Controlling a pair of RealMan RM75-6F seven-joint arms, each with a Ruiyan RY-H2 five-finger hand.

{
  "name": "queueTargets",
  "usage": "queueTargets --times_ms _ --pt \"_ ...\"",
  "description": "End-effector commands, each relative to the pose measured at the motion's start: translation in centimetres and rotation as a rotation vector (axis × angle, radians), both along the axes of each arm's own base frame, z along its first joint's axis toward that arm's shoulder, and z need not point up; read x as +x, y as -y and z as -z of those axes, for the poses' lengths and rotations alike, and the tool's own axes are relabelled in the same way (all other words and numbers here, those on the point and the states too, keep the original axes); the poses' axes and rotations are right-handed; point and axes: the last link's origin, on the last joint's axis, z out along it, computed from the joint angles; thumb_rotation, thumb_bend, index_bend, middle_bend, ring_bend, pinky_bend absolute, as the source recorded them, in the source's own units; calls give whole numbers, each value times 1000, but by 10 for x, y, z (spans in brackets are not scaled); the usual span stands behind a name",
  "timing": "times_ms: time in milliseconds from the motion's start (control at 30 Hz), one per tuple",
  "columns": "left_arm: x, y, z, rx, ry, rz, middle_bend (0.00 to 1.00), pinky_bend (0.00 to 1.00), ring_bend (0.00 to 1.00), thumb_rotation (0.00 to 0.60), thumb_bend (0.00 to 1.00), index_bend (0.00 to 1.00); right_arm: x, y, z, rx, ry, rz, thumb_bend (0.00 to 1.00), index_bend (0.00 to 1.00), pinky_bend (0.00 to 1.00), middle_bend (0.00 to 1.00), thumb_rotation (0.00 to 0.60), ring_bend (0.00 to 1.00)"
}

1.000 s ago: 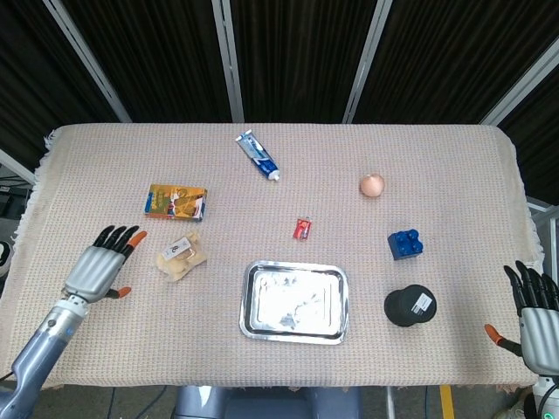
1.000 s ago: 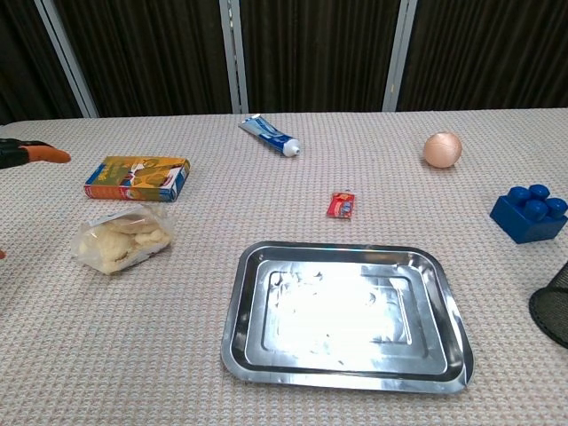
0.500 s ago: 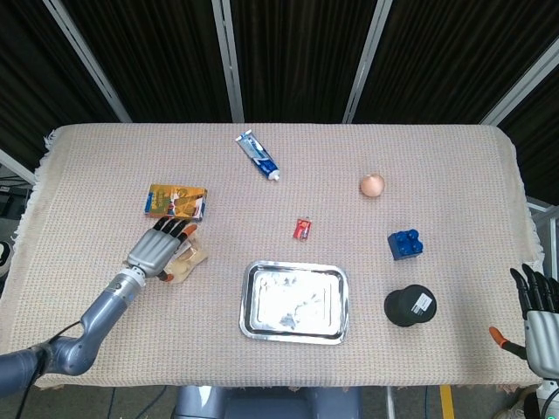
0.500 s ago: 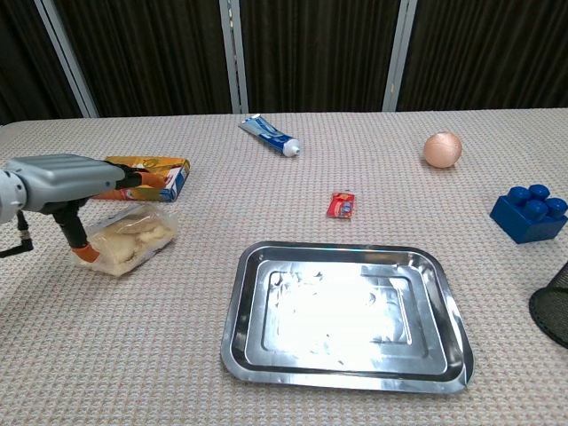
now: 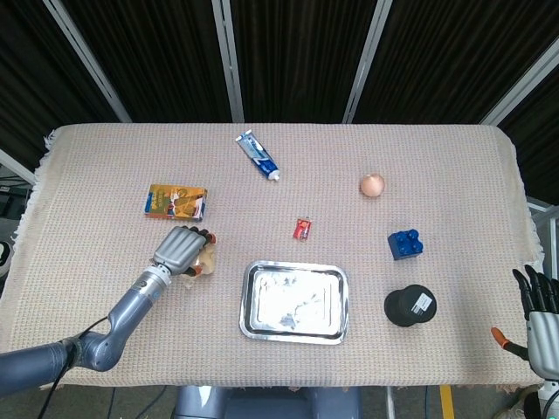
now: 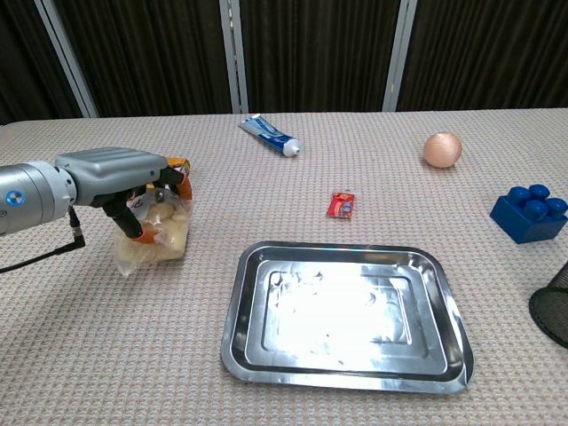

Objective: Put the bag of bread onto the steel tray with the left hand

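The bag of bread (image 6: 153,238) lies on the bench (image 5: 437,175) just left of the steel tray (image 6: 346,317), and the left hand (image 6: 120,177) has its fingers curled over and around it — it looks light, soft and crushable, its thin film likely slippery, so a gentle grip around the bulk seems wiser than pinching loose plastic. The cloth between bag and tray is bare, and only the tray's raised rim needs clearing — the right hand (image 5: 540,316) idles, fingers spread, holding nothing, well right of the tray.

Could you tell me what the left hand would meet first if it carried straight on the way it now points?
Nothing looks close: the left hand, gripping the bread bag, points up-right toward the toothpaste tube; depth is unclear.
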Motion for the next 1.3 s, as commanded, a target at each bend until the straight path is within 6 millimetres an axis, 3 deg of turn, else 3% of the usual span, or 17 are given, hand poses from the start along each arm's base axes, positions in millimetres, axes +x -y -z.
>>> queueTargets --times_ms 33,267,567,633,700,800,833,1033,1133,1200,1300 --pt "13 7 -6 45 149 43 340 515 349 600 588 657 1 1 1 3 1 -4 96 56 7 0 600 0" --pt "47 27 -5 3 278 187 318 510 335 600 585 616 1 3 1 7 3 -11 95 57 7 0 600 0" --pt "102 55 27 -124 341 348 299 462 314 600 538 572 1 3 1 9 4 -15 96 56 7 0 600 0" --pt "116 62 39 -150 336 386 243 301 233 600 474 500 2 3 0 8 2 -18 96 56 7 0 600 0" --pt "122 68 49 -181 322 401 87 69 63 600 333 316 2 3 -1 7 1 -15 96 56 7 0 600 0" --pt "129 74 59 -202 282 423 0 0 0 600 101 49 0 2 -1 6 0 -9 95 56 7 0 600 0" --pt "132 74 60 -199 274 427 0 0 0 600 60 15 0 1 -2 6 1 -6 95 56 7 0 600 0" --pt "134 72 49 -153 311 388 0 0 0 596 12 0 -3 -1 -4 -4 3 5 96 56 6 0 600 0" --pt "127 69 34 -106 317 373 0 0 0 595 70 0 -3 -1 -4 -5 5 2 96 56 7 0 600 0" --pt "109 67 19 -53 289 343 0 0 0 596 139 0 -4 -1 -4 -7 7 1 96 56 7 0 600 0" --pt "78 71 -7 30 241 288 0 0 0 596 153 0 -7 -2 -4 -7 13 10 95 56 7 0 600 0"
